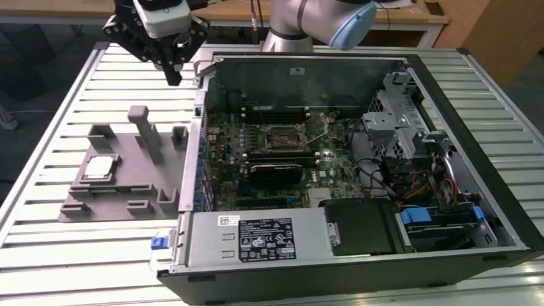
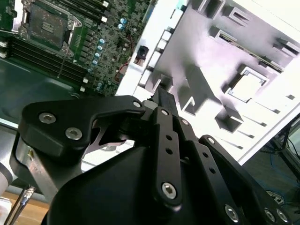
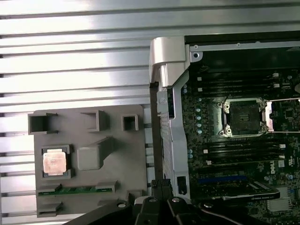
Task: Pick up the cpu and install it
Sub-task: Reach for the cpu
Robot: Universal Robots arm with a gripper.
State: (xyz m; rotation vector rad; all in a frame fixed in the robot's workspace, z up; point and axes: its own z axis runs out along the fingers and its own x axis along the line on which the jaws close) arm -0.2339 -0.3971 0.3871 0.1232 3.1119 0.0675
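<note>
The cpu (image 1: 99, 167) is a small pale silver square lying flat in a recess of the grey tray (image 1: 127, 191), on the slatted table at the exterior view's left. Both wrist views show the cpu (image 3: 55, 162) (image 2: 246, 86) in that recess. The black-framed socket (image 1: 281, 137) (image 3: 244, 118) (image 2: 47, 28) sits on the motherboard inside the open computer case. My gripper (image 1: 174, 78) (image 2: 161, 91) (image 3: 159, 185) hangs high above the table beyond the tray's far edge, near the case's far corner. It is shut and holds nothing.
A tall grey post (image 1: 144, 131) and several low blocks rise from the tray. A green RAM stick (image 3: 75, 190) lies in a tray slot beside the cpu. The case's metal side wall (image 1: 193, 146) stands between tray and motherboard. Drive cages (image 1: 399, 121) and cables crowd the case's other end.
</note>
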